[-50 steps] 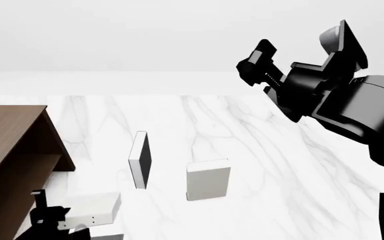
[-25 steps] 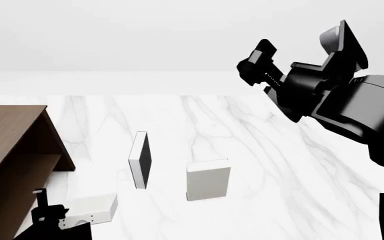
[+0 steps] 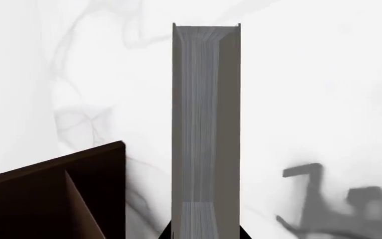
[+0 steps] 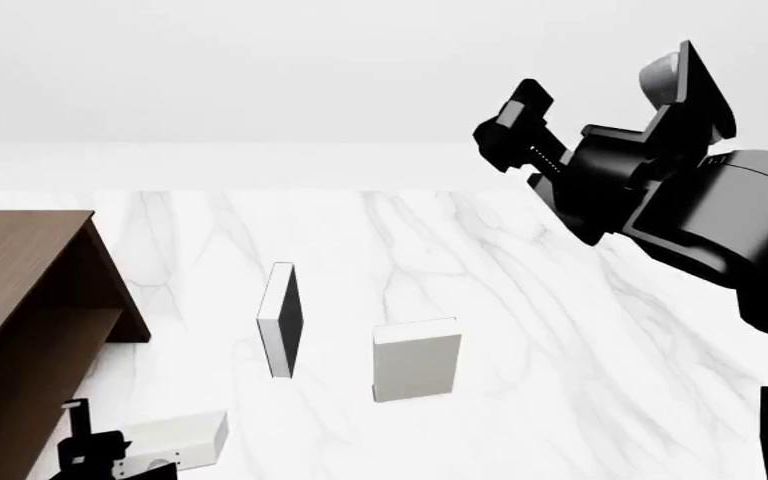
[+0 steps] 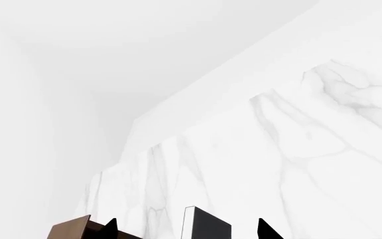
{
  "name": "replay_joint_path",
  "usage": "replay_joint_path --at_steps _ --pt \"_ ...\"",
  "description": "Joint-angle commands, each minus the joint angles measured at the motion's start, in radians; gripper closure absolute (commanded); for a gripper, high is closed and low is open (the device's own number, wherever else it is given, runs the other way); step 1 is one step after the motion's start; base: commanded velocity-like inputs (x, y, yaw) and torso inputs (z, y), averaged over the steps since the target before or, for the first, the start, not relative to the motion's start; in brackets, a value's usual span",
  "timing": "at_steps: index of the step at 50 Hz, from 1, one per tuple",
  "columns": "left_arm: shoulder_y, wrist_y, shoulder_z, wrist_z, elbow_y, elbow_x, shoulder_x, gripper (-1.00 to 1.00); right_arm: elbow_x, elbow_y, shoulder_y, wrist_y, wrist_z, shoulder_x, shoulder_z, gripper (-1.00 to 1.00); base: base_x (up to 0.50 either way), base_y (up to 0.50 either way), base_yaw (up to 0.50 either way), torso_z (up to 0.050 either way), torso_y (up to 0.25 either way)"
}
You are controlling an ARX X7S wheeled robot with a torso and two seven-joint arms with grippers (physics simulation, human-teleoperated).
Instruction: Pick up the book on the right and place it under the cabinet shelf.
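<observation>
Where frame cuts, left hand (image 4: 97, 455), book (image 4: 177, 440) held

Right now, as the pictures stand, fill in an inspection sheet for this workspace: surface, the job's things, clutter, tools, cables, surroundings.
Surface: white veined marble table.
Job's things: the book is gripped by the left tool, low beside the cabinet shelf and not yet inside it.
Clutter: black-faced book and grey book, both standing upright on the table, apart from each other.
Tools: left shut on the book; right tool raised high, open and empty.
Cables: nothing seen.
Surroundings: plain pale wall behind the table.
</observation>
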Motion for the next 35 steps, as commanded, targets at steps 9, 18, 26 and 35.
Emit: replay_joint_path --at_steps 9,18,26,35 --pt "0.004 0.029 0.002 -0.033 -0.053 0.043 0.033 1.00 0.005 0.001 -0.001 -0.006 0.000 0.002 -0.005 -1.00 0.00 0.00 0.00 0.000 0.000" --pt "0.023 0.050 0.013 -0.041 -0.098 0.040 0.057 1.00 0.004 0.001 0.000 -0.007 -0.002 0.004 -0.008 -1.00 0.00 0.00 0.00 0.000 0.000" --pt "0.030 0.038 0.001 -0.034 -0.094 0.014 0.056 -1.00 0.006 0.000 0.000 -0.009 -0.003 0.005 -0.010 -1.00 0.00 0.00 0.00 0.000 0.000" --pt "0.033 0.027 -0.009 -0.031 -0.056 0.002 0.033 -1.00 0.008 -0.001 0.001 -0.012 -0.003 0.006 -0.012 -1.00 0.00 0.00 0.00 0.000 0.000"
